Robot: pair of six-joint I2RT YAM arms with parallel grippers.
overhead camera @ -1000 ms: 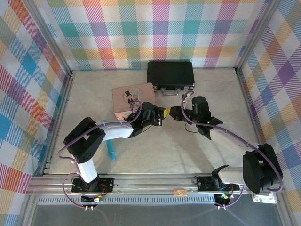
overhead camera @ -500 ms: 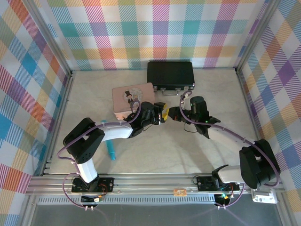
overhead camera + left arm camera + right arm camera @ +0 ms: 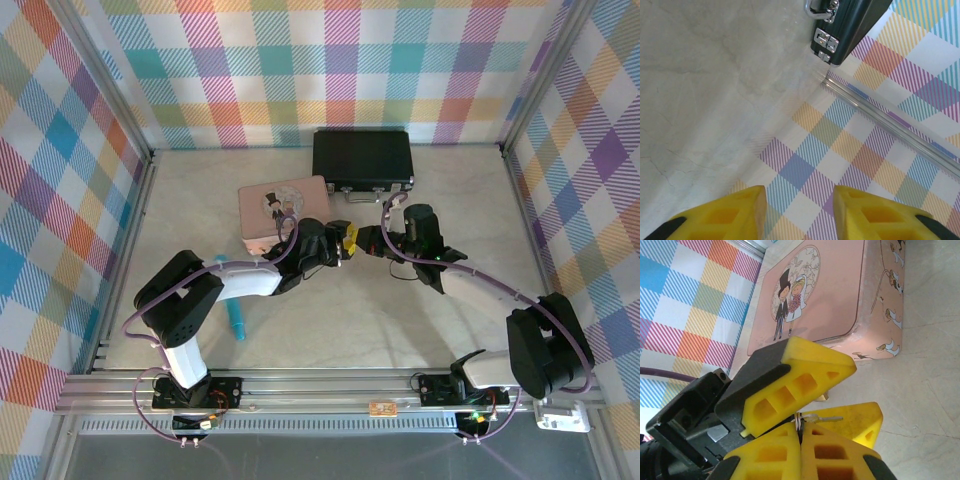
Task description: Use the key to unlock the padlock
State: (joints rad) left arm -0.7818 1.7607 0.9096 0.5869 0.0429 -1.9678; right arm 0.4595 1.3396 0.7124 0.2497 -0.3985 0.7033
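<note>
**Right fingers pinch the key beside the spread left fingers**

In the overhead view the left gripper (image 3: 345, 241) and the right gripper (image 3: 368, 240) meet tip to tip over the middle of the bench (image 3: 420, 320), just to the right of the pink tin (image 3: 283, 208). A black case (image 3: 362, 158) lies behind them against the far wall. A teal pen (image 3: 233, 315) lies well apart, beside the left arm.

The left wrist camera shows the left pair of yellow fingers (image 3: 737, 212) spread, with plaid wall and bare bench in the gap between them.

The right wrist camera shows the right pair pressed flat together. From their seam juts a thin silvery piece with a small loop at its root, which looks like the key (image 3: 826, 418). It points sideways towards one of the left fingers, and the other left finger sits just above it. The key therefore lies in the gap between the spread left pair.

A tiny brass-coloured bit, seemingly the padlock (image 3: 822, 396), peeps out from under the upper left finger, just above the key. It is mostly hidden. Whether it rests on the bench or touches the key cannot be told
</note>
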